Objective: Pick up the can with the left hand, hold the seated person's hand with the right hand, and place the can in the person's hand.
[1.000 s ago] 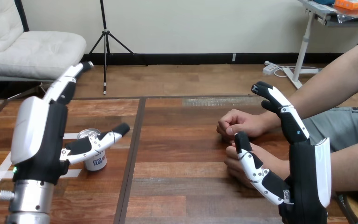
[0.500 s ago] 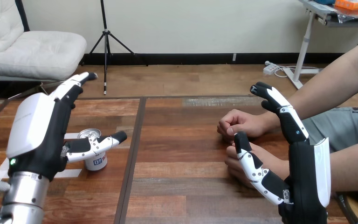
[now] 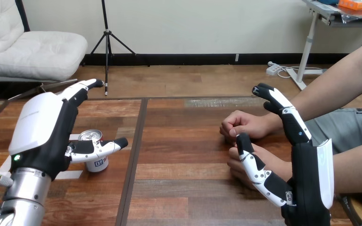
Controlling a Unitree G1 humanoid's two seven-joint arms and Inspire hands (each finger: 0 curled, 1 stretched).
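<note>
Wooden planks of the table [image 3: 184,141] fill the scene, with a small silver can [image 3: 96,163] standing upright near its left side, on a mark of white tape [image 3: 69,174]. The robot's left hand [image 3: 42,127] hangs over and just left of the can, released, its fingers [image 3: 82,87] stretched straight out above and beyond the can's top. Its thumb [image 3: 99,146] crosses in front of the can's upper half, and whether it touches the metal cannot be told. Well to the right of the can, the right hand [image 3: 311,174] stands edge-up with its fingers reaching upward and its thumb [image 3: 252,162] angled back toward the can, likewise released and grasping nothing. Between that hand and the can lie the person's two hands, both resting on the table. The person's upper hand [image 3: 239,125] is curled into a loose fist, farther back than the can. The person's lower hand [image 3: 235,165] sits about level with the can, partly behind the right thumb. Contact between the two cannot be told. The can itself is in neither the robot's hands nor the person's.
</note>
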